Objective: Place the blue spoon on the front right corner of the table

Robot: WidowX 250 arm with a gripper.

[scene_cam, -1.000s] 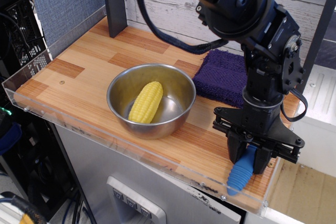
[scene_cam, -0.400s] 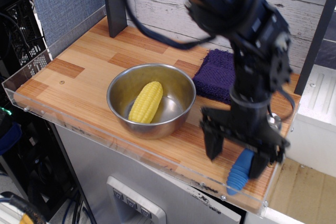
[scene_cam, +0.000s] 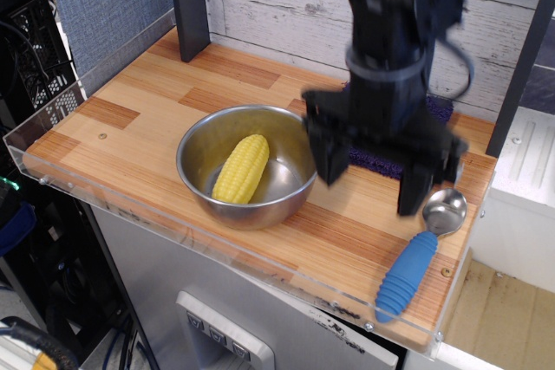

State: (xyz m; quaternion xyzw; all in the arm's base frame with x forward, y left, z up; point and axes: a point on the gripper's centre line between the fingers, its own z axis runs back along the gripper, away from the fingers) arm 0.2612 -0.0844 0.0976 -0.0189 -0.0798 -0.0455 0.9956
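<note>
the gripper (scene_cam: 368, 181) has let go of the spoon (scene_cam: 418, 255) and has risen clear of it, swinging back and left toward the middle of the table (scene_cam: 147, 101). a second ago its fingers were clamped on the blue handle right at the front right corner; now they hang spread wide with nothing between them, above the wood between the bowl (scene_cam: 250, 165) and the spoon.

the spoon lies flat by itself at the front right corner, blue handle pointing toward the front edge near the acrylic rim, silver bowl end pointing back. it has stayed in the same spot where it was held. the corn (scene_cam: 241, 168) in the bowl and the purple cloth (scene_cam: 373, 158) behind the arm have not moved.

that reads as the placement done: the spoon rests where the task wants it and the arm is only withdrawing.
</note>
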